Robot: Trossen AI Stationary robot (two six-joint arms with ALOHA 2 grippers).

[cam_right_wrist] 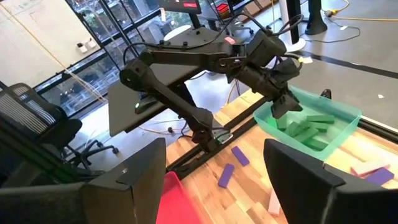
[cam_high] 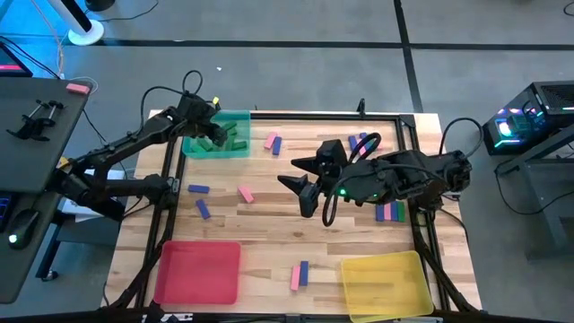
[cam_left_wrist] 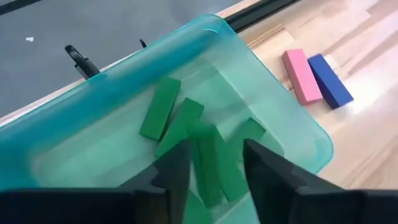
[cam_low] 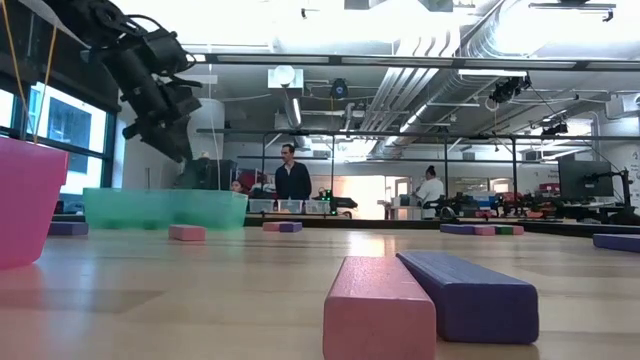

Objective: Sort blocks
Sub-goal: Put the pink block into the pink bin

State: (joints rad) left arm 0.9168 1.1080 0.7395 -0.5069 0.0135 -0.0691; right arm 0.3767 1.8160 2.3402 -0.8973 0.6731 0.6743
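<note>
Over the green tray (cam_high: 235, 119) at the table's far left hovers my left gripper (cam_high: 213, 136), open. In its wrist view its fingers (cam_left_wrist: 217, 149) stand above several green blocks (cam_left_wrist: 160, 107) lying flat on the tray floor, one of them showing between the fingertips. My right gripper (cam_high: 296, 176) hangs open above the middle of the table, touching nothing (cam_right_wrist: 214, 171). Pink and blue blocks lie loose on the wood: a pair (cam_high: 272, 142) beside the green tray, a few (cam_high: 199, 199) at the left, and a pair (cam_high: 299, 275) near the front edge.
A red tray (cam_high: 197, 271) sits at the near left and a yellow tray (cam_high: 387, 283) at the near right. More blocks (cam_high: 388, 212) lie under the right arm, and blue ones (cam_high: 355, 144) at the far side. People stand in the room beyond the table.
</note>
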